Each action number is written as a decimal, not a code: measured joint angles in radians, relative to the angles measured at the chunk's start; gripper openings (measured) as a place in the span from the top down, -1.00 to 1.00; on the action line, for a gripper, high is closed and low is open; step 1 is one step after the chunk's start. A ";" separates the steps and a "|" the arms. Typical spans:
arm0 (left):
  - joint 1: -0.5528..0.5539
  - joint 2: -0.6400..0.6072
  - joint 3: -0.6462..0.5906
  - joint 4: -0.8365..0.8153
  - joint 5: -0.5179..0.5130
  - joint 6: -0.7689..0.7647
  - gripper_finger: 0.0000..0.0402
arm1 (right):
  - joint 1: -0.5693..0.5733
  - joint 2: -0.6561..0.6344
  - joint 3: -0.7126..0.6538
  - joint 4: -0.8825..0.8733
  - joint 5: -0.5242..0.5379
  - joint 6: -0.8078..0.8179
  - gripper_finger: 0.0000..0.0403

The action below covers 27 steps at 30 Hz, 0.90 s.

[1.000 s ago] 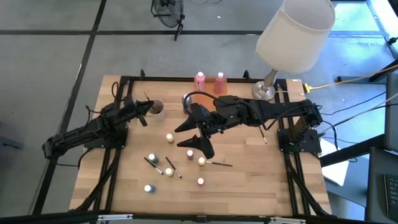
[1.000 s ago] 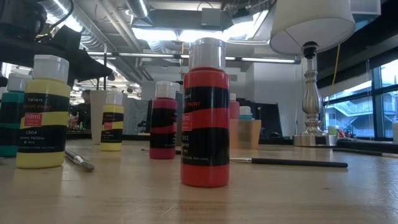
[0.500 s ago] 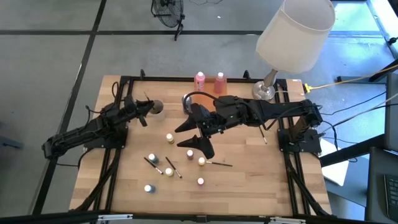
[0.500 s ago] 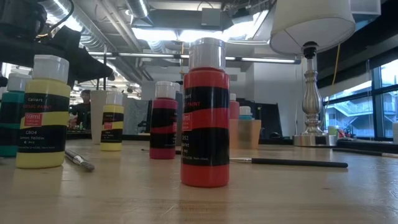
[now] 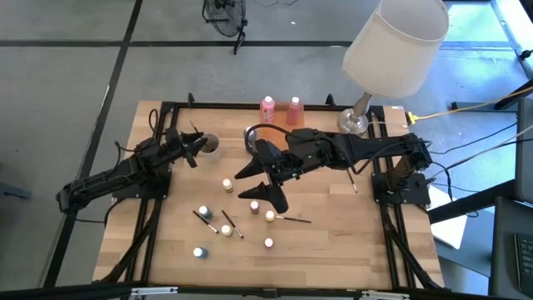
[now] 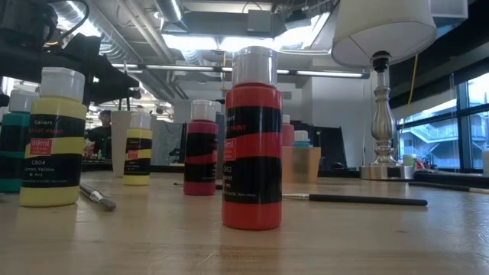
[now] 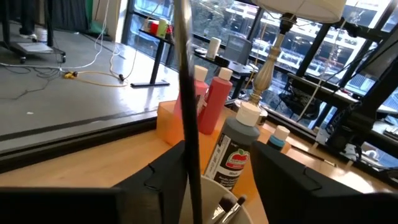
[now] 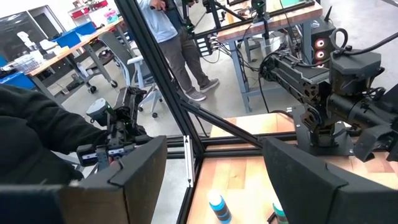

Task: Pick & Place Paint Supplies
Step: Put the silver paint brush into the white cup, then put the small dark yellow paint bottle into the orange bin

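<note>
My left gripper (image 5: pixel 193 147) is at a white cup (image 5: pixel 210 145) on the table's far left and is open. A thin dark brush (image 7: pixel 186 106) stands upright between its fingers, with its lower end in the cup beside a dark white-capped bottle (image 7: pixel 235 152). My right gripper (image 5: pixel 260 182) hangs open above the table's middle with nothing between its fingers. Below it, several small paint bottles (image 5: pixel 226 184) (image 6: pixel 252 137) stand upright on the wood, and brushes (image 5: pixel 231 223) lie flat among them. My left gripper has the brush's handle (image 7: pixel 188 143) upright between its spread fingers, close by one finger (image 7: pixel 155 183). I cannot tell whether the handle touches that finger. The fingers come at the brush level and lie across it, and the brush's lower end stands in the cup.
Two pink bottles (image 5: pixel 267 107) (image 5: pixel 294 108) stand at the far edge. A big lamp with a white shade (image 5: pixel 391 46) has its metal base (image 5: pixel 354 122) at the far right corner. The near part of the wooden table (image 5: pixel 333 250) holds only a few scattered bottles.
My left gripper has spread its fingers at the cup while the arm stayed in place, and the brush stays upright in the cup. My right gripper has kept still.
</note>
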 joint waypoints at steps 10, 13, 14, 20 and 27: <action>0.000 0.000 0.000 0.000 -0.001 0.028 0.16 | 0.000 0.000 0.000 -0.009 0.000 -0.005 -0.34; 0.000 0.000 0.000 0.002 -0.011 0.035 0.16 | 0.000 0.000 0.000 -0.009 0.000 -0.005 -0.34; 0.000 0.000 0.000 0.002 -0.017 0.031 0.16 | 0.000 0.000 0.000 -0.009 0.000 -0.005 -0.34; 0.000 0.000 0.000 0.017 -0.030 0.027 0.16 | 0.000 0.000 0.000 -0.009 0.000 -0.005 -0.34; 0.000 -0.001 0.060 0.116 -0.020 0.010 0.16 | 0.000 0.000 0.000 -0.009 0.000 -0.005 -0.34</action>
